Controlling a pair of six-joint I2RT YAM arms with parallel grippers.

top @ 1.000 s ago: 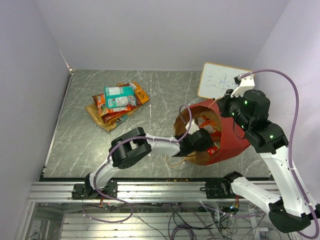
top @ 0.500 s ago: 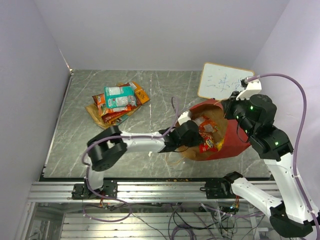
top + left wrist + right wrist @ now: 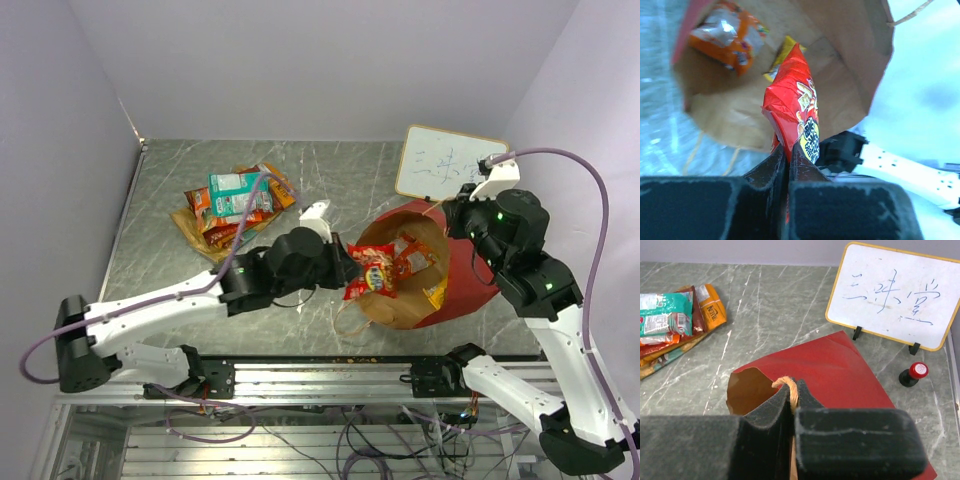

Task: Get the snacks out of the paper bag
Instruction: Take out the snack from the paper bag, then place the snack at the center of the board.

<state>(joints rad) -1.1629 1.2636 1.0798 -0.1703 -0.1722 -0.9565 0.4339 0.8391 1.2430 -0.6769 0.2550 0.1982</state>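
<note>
The red paper bag lies on its side, its brown mouth facing left; it also shows in the right wrist view. My left gripper is shut on a small red packet, held just outside the mouth; the left wrist view shows this packet pinched between the fingers. More snacks stay inside, among them an orange packet. My right gripper is shut on the bag's orange cord handle, holding the top edge up. A pile of snacks lies at the far left.
A white writing board stands behind the bag, with a small red-capped stamp beside it. The bag's other cord handle trails on the table near the front edge.
My left gripper has pulled back left out of the bag's mouth with the red packet in it. The bag has settled lower. The right arm has hardly moved.
</note>
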